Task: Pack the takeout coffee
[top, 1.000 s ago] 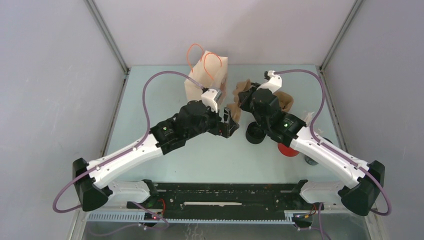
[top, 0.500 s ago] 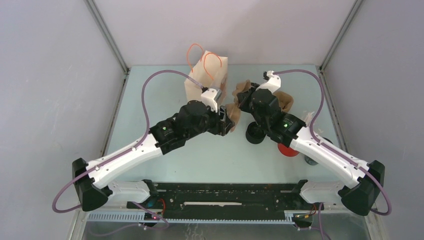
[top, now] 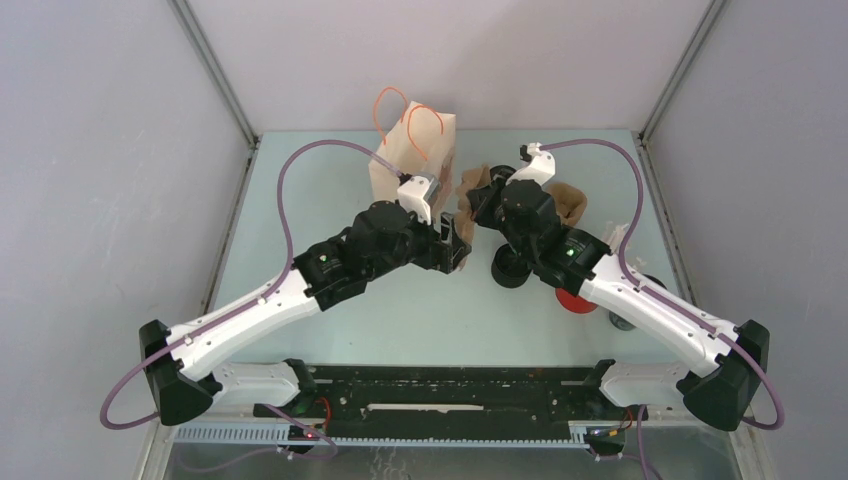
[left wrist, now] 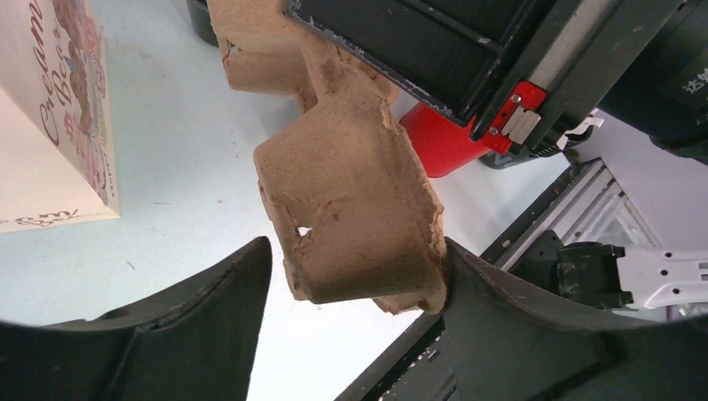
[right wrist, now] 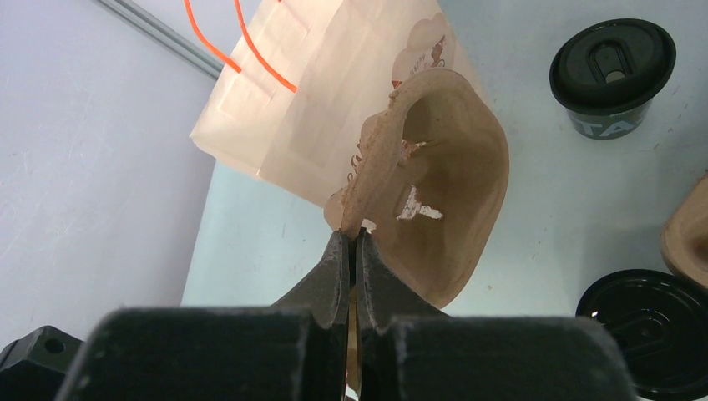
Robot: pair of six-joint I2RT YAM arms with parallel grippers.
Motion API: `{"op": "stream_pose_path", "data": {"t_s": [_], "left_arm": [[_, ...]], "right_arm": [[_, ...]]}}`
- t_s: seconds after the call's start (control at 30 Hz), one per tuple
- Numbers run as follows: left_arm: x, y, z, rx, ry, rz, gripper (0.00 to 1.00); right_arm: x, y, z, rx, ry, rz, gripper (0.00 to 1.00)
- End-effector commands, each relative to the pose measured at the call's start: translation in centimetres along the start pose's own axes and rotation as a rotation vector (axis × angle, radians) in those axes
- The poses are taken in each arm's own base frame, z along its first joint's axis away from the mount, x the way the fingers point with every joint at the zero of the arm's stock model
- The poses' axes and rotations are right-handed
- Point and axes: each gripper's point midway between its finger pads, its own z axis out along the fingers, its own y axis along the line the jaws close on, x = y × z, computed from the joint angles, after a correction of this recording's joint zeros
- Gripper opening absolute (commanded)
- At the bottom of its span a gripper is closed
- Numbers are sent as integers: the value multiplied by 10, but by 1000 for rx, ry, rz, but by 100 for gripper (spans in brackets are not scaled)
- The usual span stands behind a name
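Note:
The takeout coffee, a black lidded cup (right wrist: 612,77), stands on the table apart from both grippers. In the top view a black cup (top: 508,268) sits beside the right arm. My right gripper (right wrist: 351,238) (top: 482,205) is shut on the thin rim of the brown pulp cup carrier (right wrist: 451,167) (top: 470,188), holding it off the table. My left gripper (left wrist: 357,251) (top: 458,245) is open around one carrier pocket (left wrist: 351,209). Its right finger touches the pocket's torn edge and the left finger stands apart from it.
A cream paper bag (top: 415,150) (right wrist: 334,92) with orange handles stands upright at the back, just beyond the carrier. A red cup (top: 575,298) (left wrist: 434,138) sits under the right forearm. Another round black piece (right wrist: 647,330) lies at the right wrist view's lower edge.
The right gripper has carried the carrier slightly left toward the bag. The left gripper followed a little toward the back; its jaws narrowed around the pocket.

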Motion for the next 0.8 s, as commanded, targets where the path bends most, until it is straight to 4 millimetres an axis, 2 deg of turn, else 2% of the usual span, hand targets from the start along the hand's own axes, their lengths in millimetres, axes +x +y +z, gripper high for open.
{"op": "stream_pose_path", "data": {"t_s": [0.0, 0.13, 0.2, 0.33, 0.5, 0.6, 0.77], "left_arm": [[-38, -12, -16, 28, -99, 0, 70], [-38, -10, -18, 18, -105, -5, 59], [-40, -9, -19, 15, -113, -3, 54], [-40, -4, -22, -11, -115, -2, 50], [-39, 4, -31, -30, -121, -3, 47], [-38, 6, -36, -21, -120, -9, 47], [-33, 2, -42, 37, -103, -48, 47]], "right_arm": [[-21, 19, -9, -49, -43, 23, 0], [-19, 21, -10, -62, -35, -2, 0], [-19, 21, -12, -71, -32, -28, 4], [-17, 29, -18, -150, -7, -167, 29], [-20, 26, -33, -247, 20, -305, 61], [-21, 22, -45, -352, 76, -375, 72], [-14, 11, -64, -571, 148, -470, 81]]}}
